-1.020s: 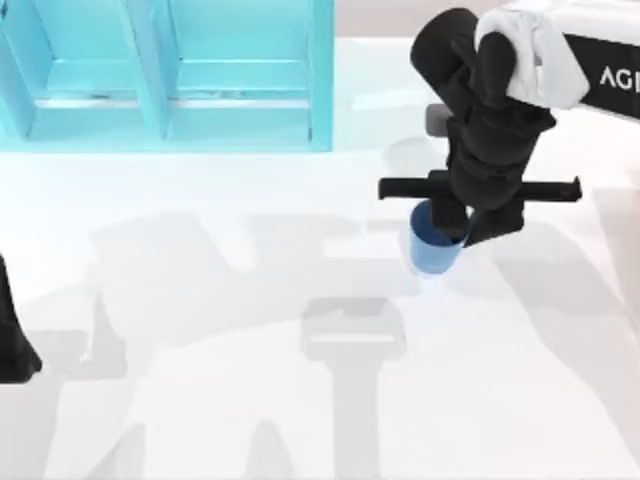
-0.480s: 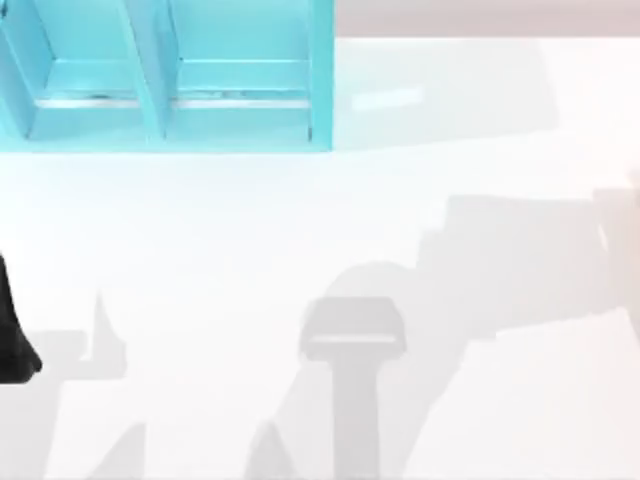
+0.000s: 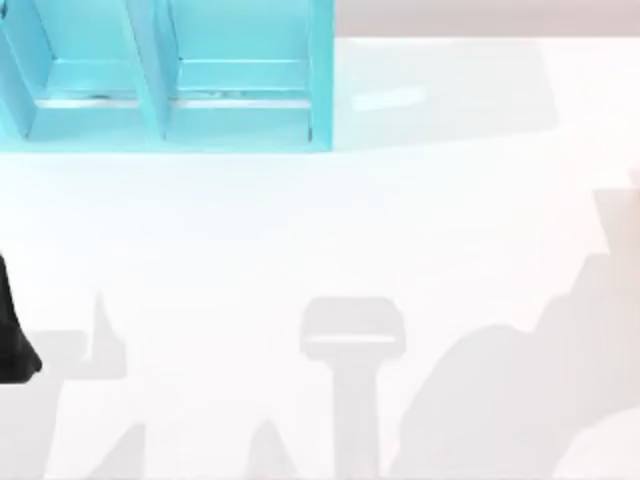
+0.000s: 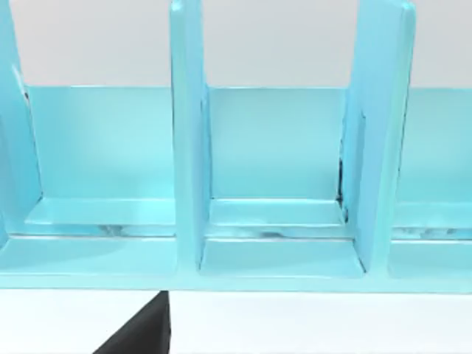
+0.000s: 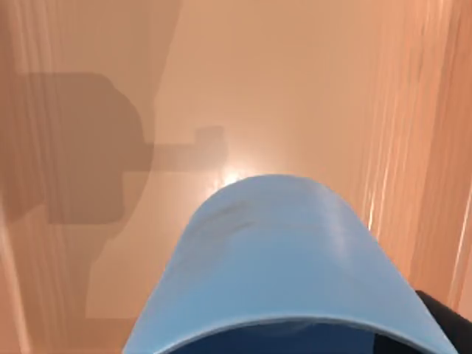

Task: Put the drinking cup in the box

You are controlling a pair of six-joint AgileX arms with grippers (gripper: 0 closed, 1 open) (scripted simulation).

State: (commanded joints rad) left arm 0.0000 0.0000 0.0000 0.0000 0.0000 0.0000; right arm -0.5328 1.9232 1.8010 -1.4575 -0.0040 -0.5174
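The drinking cup (image 5: 273,251) is blue and round. It sits very close in front of the right wrist camera, with its open mouth turned toward the camera. A dark bit of the right hand (image 5: 444,324) shows just beside the cup's rim. I cannot tell if this hand is spread or pinching the cup. Behind the cup is a flat surface with a grey shadow on it.

The box (image 3: 170,75) is brown and stands at the right edge of the white bench (image 3: 300,230). The light blue rack at the far left has upright walls that split it into parts (the left wrist camera looks straight into them). A small black part (image 4: 144,338) pokes in near the rack's front edge.

The left arm (image 3: 12,330) is parked at the bench's left edge. I cannot tell how its hand is.
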